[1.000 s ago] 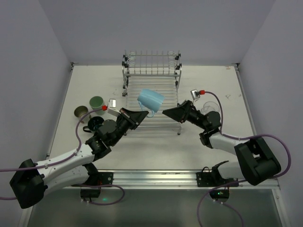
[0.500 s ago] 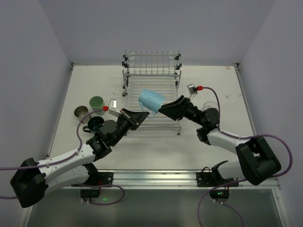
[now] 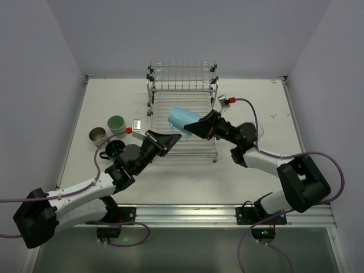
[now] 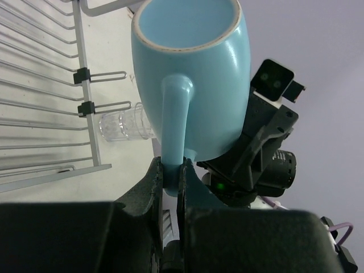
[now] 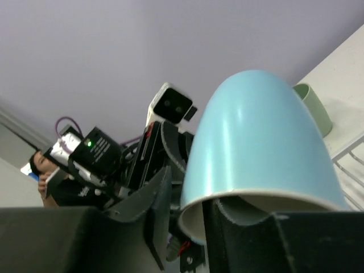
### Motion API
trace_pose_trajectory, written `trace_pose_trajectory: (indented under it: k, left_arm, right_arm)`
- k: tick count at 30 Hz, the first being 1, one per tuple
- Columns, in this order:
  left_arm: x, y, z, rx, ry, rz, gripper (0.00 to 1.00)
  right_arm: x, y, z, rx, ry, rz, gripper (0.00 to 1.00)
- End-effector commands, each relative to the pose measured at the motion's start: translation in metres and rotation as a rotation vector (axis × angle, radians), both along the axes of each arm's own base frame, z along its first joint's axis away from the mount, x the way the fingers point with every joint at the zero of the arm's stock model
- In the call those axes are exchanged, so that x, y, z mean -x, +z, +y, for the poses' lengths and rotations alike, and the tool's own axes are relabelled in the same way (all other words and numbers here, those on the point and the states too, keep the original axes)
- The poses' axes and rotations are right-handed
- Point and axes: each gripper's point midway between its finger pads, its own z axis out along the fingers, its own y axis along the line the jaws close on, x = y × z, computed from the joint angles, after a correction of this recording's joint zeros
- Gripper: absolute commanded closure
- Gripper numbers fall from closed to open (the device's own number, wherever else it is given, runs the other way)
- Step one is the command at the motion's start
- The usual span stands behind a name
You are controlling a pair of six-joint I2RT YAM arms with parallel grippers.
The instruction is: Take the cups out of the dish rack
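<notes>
The light blue cup (image 3: 182,119) hangs tilted above the chrome dish rack (image 3: 182,85). My left gripper (image 3: 175,136) is shut on its handle, seen pinched between the jaws in the left wrist view (image 4: 172,168). My right gripper (image 3: 191,128) is open and straddles the cup's rim (image 5: 256,148): one finger is inside the mouth, and the other stands outside with a small gap to the wall. A pale green cup (image 3: 116,122), a beige metallic cup (image 3: 98,135) and a dark teal mug (image 3: 115,148) stand on the table to the left. A clear tumbler (image 4: 122,124) stands right of the rack.
The rack's slatted base (image 3: 196,147) lies under both grippers, with the raised back rail and coil holders behind. White walls close in the table on the left, right and far sides. The two arms nearly meet at the cup.
My right gripper has moved left and up to the light blue cup and now straddles its rim. My left gripper has kept the cup almost still.
</notes>
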Motion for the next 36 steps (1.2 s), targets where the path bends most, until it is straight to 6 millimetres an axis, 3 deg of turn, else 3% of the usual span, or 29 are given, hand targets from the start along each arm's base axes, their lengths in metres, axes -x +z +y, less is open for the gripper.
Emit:
trace_pose_trajectory:
  k: [1,2,3,4,12,13,14,15,18,19,20,22,29,30,31,32,33,34,36]
  left_arm:
    - [0.006,0.046,-0.002,0.161,-0.033,-0.088,1.0]
    - [0.007,0.045,-0.003,0.164,-0.041,-0.085,1.0]
    - [0.008,0.045,-0.004,0.168,-0.045,-0.083,1.0]
    - [0.008,0.045,-0.004,0.17,-0.046,-0.083,1.0]
    - [0.009,0.042,-0.008,0.122,-0.065,-0.072,1.0]
    - [0.009,0.041,-0.009,0.121,-0.07,-0.071,0.96]
    - [0.01,0.042,-0.009,0.117,-0.074,-0.078,0.91]
    - [0.01,0.041,-0.01,0.112,-0.076,-0.082,0.71]
    - [0.011,0.04,-0.012,0.076,-0.086,-0.09,0.24]
    - [0.011,0.047,-0.013,0.07,-0.088,-0.104,0.18]
    - [0.009,0.039,-0.014,0.006,-0.088,-0.103,0.14]
    - [0.006,0.042,-0.016,-0.101,-0.089,-0.131,0.04]
    - [0.004,0.037,-0.006,-0.269,-0.064,-0.182,0.0]
    - [0.001,0.04,-0.001,-0.284,-0.037,-0.184,0.0]
    - [-0.001,0.036,0.002,-0.315,-0.025,-0.172,0.0]
    - [-0.002,0.025,0.005,-0.376,-0.02,-0.153,0.0]
    - [-0.005,0.021,0.007,-0.408,-0.011,-0.147,0.0]
    - [-0.009,0.023,0.01,-0.428,0.012,-0.144,0.0]
    - [-0.012,0.013,0.012,-0.498,0.014,-0.139,0.0]
  right_arm:
    - [-0.006,0.024,0.007,-0.038,-0.024,-0.13,0.72]
    - [-0.007,0.025,0.008,-0.045,-0.028,-0.136,0.76]
    - [-0.009,0.023,0.009,-0.044,-0.029,-0.13,0.91]
    - [-0.01,0.024,0.009,-0.045,-0.031,-0.134,0.99]
    - [-0.014,0.019,0.011,0.024,-0.065,-0.139,1.0]
    - [-0.012,0.02,0.01,0.024,-0.066,-0.145,1.0]
    - [-0.011,0.019,0.01,0.031,-0.067,-0.14,1.0]
    - [-0.011,0.019,0.009,0.036,-0.071,-0.145,1.0]
    - [-0.01,0.02,0.006,0.06,-0.09,-0.143,1.0]
    - [-0.01,0.022,0.006,0.066,-0.095,-0.142,1.0]
    - [-0.01,0.021,0.005,0.083,-0.1,-0.126,1.0]
    - [-0.012,0.023,0.002,0.111,-0.123,-0.117,1.0]
    - [-0.025,0.019,-0.012,0.254,-0.252,-0.071,1.0]
    - [-0.027,0.032,-0.017,0.269,-0.287,-0.105,1.0]
    - [-0.03,0.015,-0.022,0.346,-0.31,-0.032,1.0]
    - [-0.042,0.011,-0.033,0.393,-0.402,0.003,1.0]
    - [-0.047,0.022,-0.04,0.427,-0.451,-0.017,1.0]
    - [-0.045,0.009,-0.052,0.503,-0.484,0.034,1.0]
    - [-0.055,0.014,-0.076,0.567,-0.619,0.041,1.0]
